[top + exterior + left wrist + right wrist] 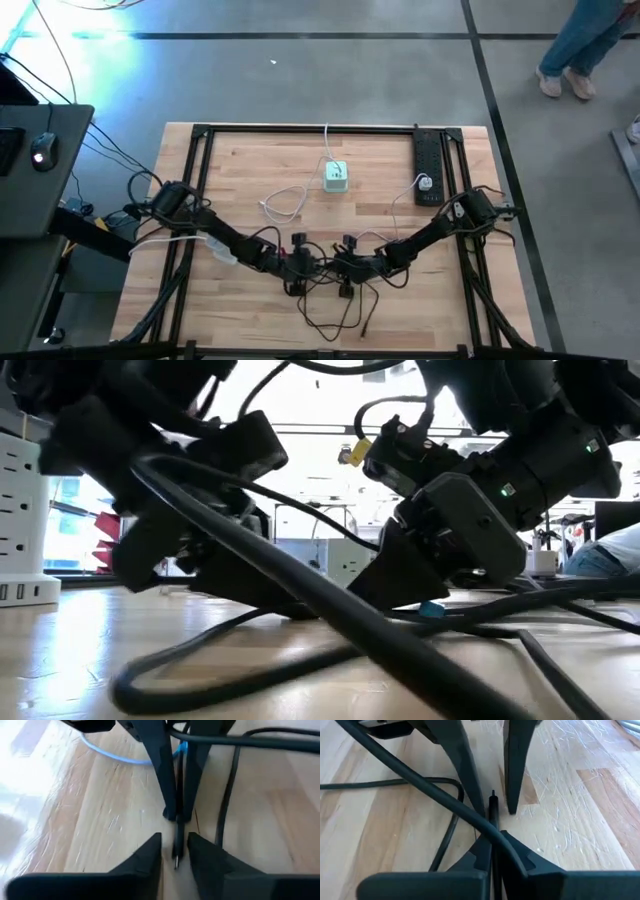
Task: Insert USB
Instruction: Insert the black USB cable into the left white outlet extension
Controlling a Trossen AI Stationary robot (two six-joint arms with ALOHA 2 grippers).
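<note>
Black cable (pixel 330 610) sprawls across the low view's foreground, looping over the wooden table (pixel 250 160). Its thin plug end (pixel 493 802) lies flat on the wood near the table's front middle, where both arms meet. Right end effector (pixel 492 851) has its fingers pressed together, pinching the cable just behind the plug, which juts out toward the other arm. Left end effector (pixel 175 851) faces it from the opposite side with fingers slightly spread, the plug tip (pixel 176 860) sitting in the gap between them, not clearly touched by either finger. Loose loops of the same cable lie just in front of and between the two arms, crowding the wood there. Farther back, a small white and green charger block (pixel 336 176) sits near the table's centre, well apart from the end effectors, with bare wood between. A black power strip (pixel 428 165) runs along the far right edge inside the black frame (pixel 200 133).
</note>
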